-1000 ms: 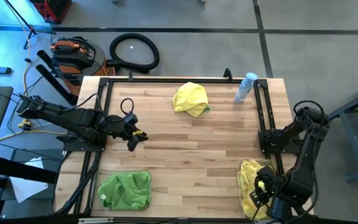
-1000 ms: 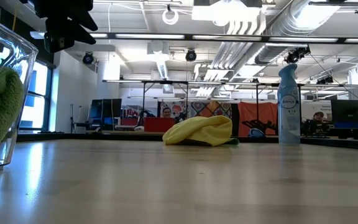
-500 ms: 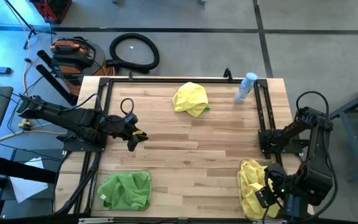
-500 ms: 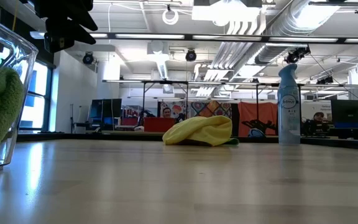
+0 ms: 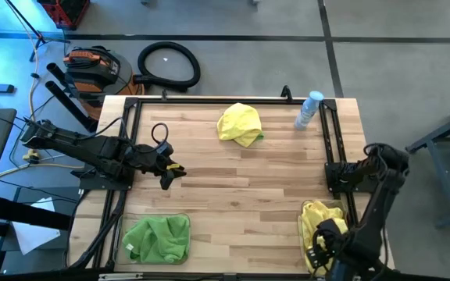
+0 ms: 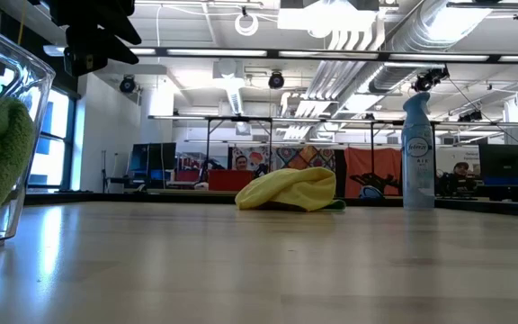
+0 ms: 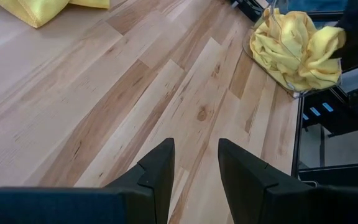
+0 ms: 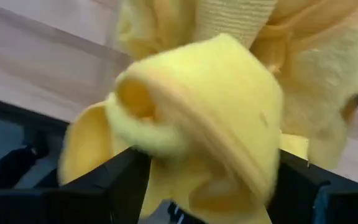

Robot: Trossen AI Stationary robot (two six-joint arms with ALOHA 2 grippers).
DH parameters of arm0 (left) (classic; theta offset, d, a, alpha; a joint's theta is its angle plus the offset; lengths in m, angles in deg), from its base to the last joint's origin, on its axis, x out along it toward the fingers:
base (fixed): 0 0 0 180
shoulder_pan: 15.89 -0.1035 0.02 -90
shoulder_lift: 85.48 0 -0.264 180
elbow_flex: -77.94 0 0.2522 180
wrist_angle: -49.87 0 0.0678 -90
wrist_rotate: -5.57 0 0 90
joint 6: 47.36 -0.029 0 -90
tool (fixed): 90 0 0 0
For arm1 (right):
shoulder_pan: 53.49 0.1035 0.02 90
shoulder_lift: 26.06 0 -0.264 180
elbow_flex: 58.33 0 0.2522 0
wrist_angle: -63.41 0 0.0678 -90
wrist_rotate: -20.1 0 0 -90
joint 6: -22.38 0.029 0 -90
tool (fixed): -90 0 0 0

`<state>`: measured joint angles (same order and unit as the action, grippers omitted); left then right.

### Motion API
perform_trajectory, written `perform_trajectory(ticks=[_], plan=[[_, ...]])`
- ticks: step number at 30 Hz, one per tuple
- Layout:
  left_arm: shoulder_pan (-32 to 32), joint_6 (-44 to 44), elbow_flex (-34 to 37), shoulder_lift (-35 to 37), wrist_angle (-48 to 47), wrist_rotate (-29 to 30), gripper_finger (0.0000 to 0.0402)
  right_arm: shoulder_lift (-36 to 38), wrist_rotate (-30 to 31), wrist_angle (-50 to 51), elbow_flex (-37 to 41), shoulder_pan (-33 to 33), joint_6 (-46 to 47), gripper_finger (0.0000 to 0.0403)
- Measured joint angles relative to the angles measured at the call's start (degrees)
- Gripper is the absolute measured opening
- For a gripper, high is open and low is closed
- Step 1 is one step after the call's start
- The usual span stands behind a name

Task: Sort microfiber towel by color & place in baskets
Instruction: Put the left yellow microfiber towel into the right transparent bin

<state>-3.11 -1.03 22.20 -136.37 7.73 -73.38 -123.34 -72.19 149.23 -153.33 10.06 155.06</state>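
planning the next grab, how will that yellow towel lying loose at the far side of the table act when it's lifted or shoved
The yellow towel lies crumpled in soft folds, so it will likely droop from any pinch rather than hold shape. Its fuzzy surface on the wooden table suggests a push would bunch it instead of sliding it. It looks light, with a green cloth edge peeking underneath that might drag along.

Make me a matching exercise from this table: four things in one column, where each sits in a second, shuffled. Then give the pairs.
Things:
1. green towels
2. spray bottle
3. loose yellow towel
4. left gripper

Places:
A. far right corner of the table
B. bare on the wood, far middle
C. in the near left basket
D. over the table's left side, empty

Pairs: 1-C, 2-A, 3-B, 4-D
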Motion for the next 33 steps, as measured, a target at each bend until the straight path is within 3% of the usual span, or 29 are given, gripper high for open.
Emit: perform_trajectory(ticks=[8, 13, 24, 33], plan=[[0.0, 0.5, 0.0, 0.0, 0.0, -0.6, 0.0113, -0.2, -3.0, -15.1, 14.1, 0.0, 0.4, 0.0261], [0.0, 1.0, 0.0, 0.0, 0.0, -1.6, 0.0113, -0.2, -3.2, -19.2, 17.5, -0.1, 0.4, 0.0261], [0.0, 0.5, 0.0, 0.0, 0.0, -1.5, 0.0113, -0.2, -3.3, -16.9, 13.8, 0.1, -0.1, 0.0261], [0.0, -0.9, 0.0, 0.0, 0.0, -1.5, 0.0113, -0.2, -1.1, -4.4, 2.9, 0.1, 0.4, 0.0261]])
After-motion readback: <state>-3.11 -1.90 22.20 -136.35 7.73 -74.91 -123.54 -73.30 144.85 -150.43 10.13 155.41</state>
